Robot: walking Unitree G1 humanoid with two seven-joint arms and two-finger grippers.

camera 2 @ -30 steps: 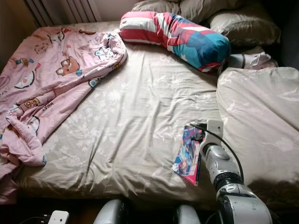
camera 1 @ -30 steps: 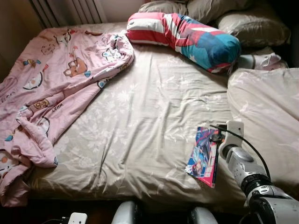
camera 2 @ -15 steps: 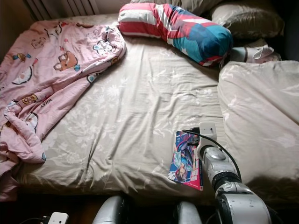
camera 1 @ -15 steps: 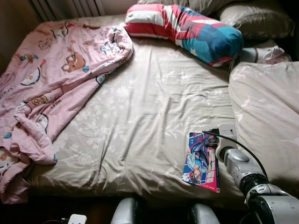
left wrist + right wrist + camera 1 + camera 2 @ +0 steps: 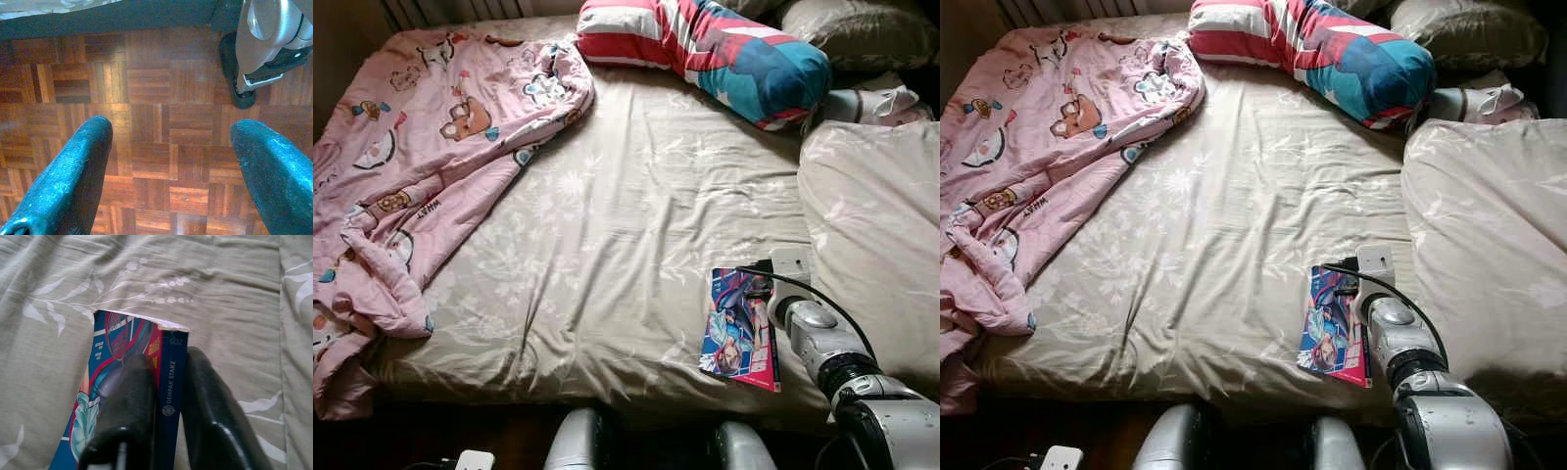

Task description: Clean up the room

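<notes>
At the near edge of the bed:
Right hand [image 5: 161, 396]: clenched on the book [image 5: 740, 328], one finger on the cover, the other past the spine.
Change: since a second ago the book has turned a little with the hand, its cover still in view.
Meaning: the grasp looks settled; laying it down flat on the bed seems the likely next step.
Writing: spine reads "GEMPAK STARZ".
Left hand [image 5: 168, 171]: released, fingers spread, hanging over the parquet floor [image 5: 146, 98].
Farther off: pink blanket [image 5: 411, 166] bears the word "WHAT"; striped bolster [image 5: 705, 49] at the head.
</notes>
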